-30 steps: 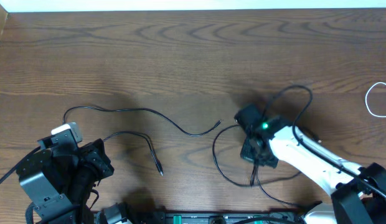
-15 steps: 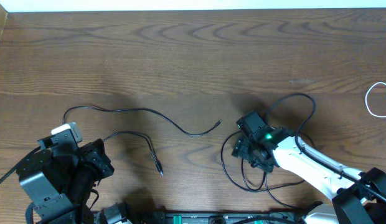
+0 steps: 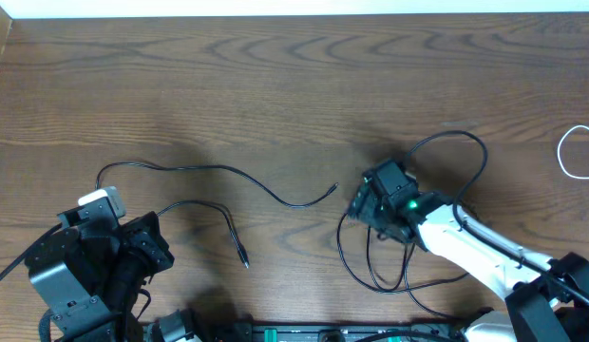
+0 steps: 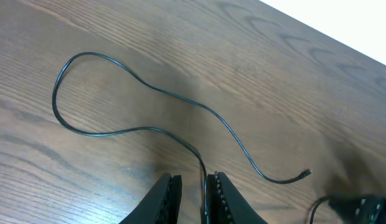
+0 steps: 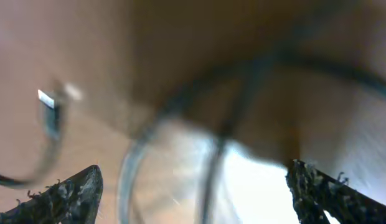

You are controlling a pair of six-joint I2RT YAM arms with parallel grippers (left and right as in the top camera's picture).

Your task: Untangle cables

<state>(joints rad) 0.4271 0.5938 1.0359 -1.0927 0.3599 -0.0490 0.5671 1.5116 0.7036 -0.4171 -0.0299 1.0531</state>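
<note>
Cables (image 3: pixel 223 169) lie thin and limp on a wood-grain table (image 3: pixel 275 76). At the left gripper (image 4: pixel 194 180), one black cable (image 4: pixel 180 98) lies well below the nearly closed, empty fingers. Ahead of them it swings out in a loose loop to a small plug. The right gripper (image 3: pixel 367 201) has its fingers spread wide over a second black cable (image 3: pixel 338 242), which lies in overlapping loops under and around it. Its wrist view is too blurred for detail. Well apart behind that gripper curls a white cable (image 3: pixel 561 152), cut off at the frame edge.
</note>
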